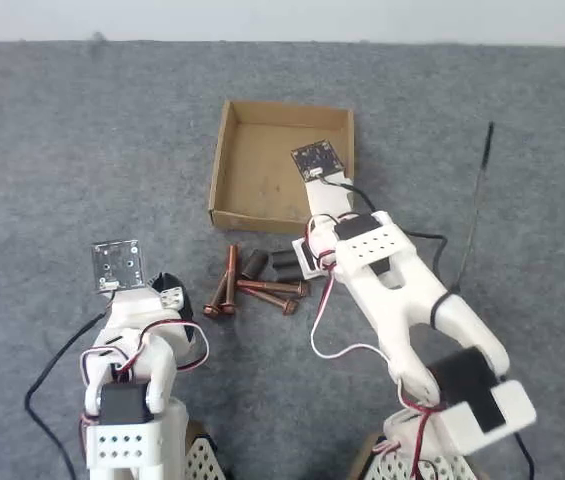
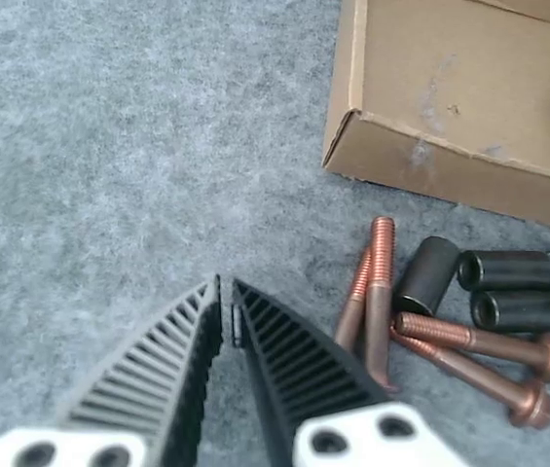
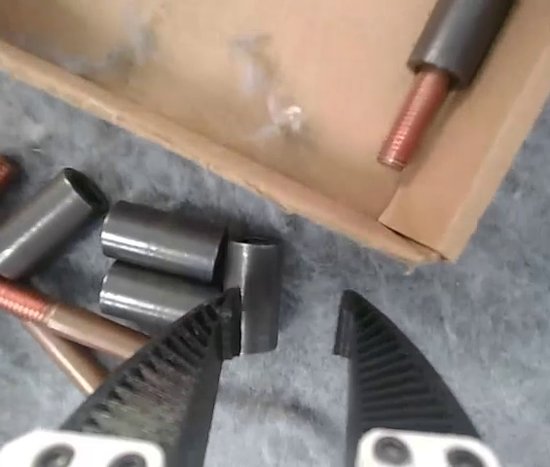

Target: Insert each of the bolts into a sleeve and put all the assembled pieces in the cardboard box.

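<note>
Copper threaded bolts (image 2: 380, 292), dark smooth sleeves (image 3: 163, 240), left pincer (image 2: 226, 288) closed, empty, right pincer (image 3: 289, 304) parted, empty

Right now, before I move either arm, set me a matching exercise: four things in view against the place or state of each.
Things: 1 left gripper; 2 right gripper; 3 assembled piece; 4 loose bolts.
States: A inside the cardboard box; B open, beside a sleeve; C shut, over bare carpet; D lying on the carpet outside the box.
Pairs: 1-C, 2-B, 3-A, 4-D.
</note>
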You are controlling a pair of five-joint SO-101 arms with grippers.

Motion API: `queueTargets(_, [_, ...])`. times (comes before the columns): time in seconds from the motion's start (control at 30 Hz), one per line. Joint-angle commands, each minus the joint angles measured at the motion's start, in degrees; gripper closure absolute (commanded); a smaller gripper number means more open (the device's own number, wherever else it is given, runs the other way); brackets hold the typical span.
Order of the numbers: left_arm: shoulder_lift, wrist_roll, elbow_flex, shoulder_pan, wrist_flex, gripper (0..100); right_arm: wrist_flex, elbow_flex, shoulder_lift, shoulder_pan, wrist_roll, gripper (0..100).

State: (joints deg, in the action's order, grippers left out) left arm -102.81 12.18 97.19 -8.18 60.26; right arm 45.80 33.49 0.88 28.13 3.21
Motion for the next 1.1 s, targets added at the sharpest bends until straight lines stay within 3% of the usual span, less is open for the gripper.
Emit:
queueTargets(0.0, [-0.97, -1.23, -0.66, 0.0, -1.49, 99, -0.84, -2.99, -1.36, 0.4, 0.0, 83.9])
queueTargets(0.3, [-0.97, -1.32, -0.66, 0.09, -1.49, 99, -0.75, -7.91, -11.47, 3.3, -0.09, 83.9])
queueTargets(0.73, [-0.97, -1.32, -0.66, 0.0, -1.41, 99, 2.68, -10.64, -12.88, 2.77, -4.13, 84.3])
queueTargets(0.9, [-0.97, -1.32, -0.66, 0.0, -1.41, 99, 3.21, -11.78, -13.41, 2.77, -12.4, 99.4])
queueTargets(1.07, [-0.97, -1.32, -0.66, 0.0, -1.41, 99, 7.6, -11.87, -11.47, 2.77, -13.36, 99.5])
